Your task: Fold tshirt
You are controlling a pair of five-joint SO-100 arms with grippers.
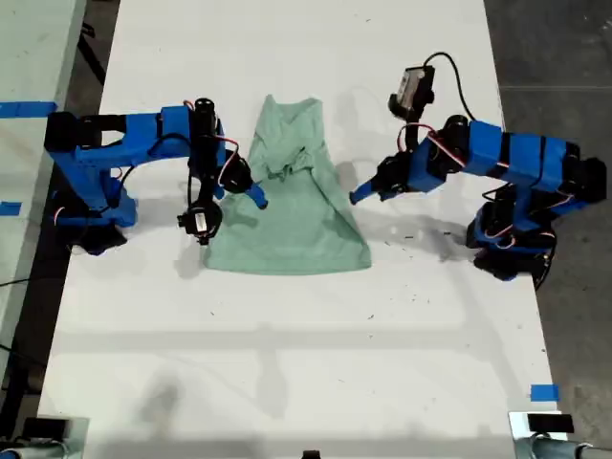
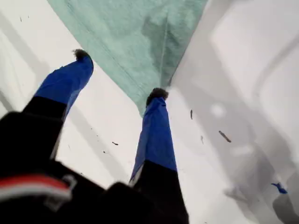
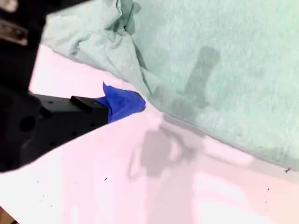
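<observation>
Risk: my first gripper, jaws spread beside the tshirt corner, is likely pinching bare tabletop if closing here; my second gripper jaws' state cannot be told.

Pale mint-green tshirt, plain, no print, lies flat on the white worktop between the two arms, in the upper middle of the exterior view. Partly folded: sides turned inward, so the outline is narrow at the far end and widens toward the near hem, roughly a trapezoid. Bunched, wrinkled cloth sits around the middle where the folded-in parts meet. Hem edge is straight and faces the exterior view's bottom. First wrist view shows a pointed corner flat on the worktop; second wrist view shows a rumpled folded edge.
</observation>
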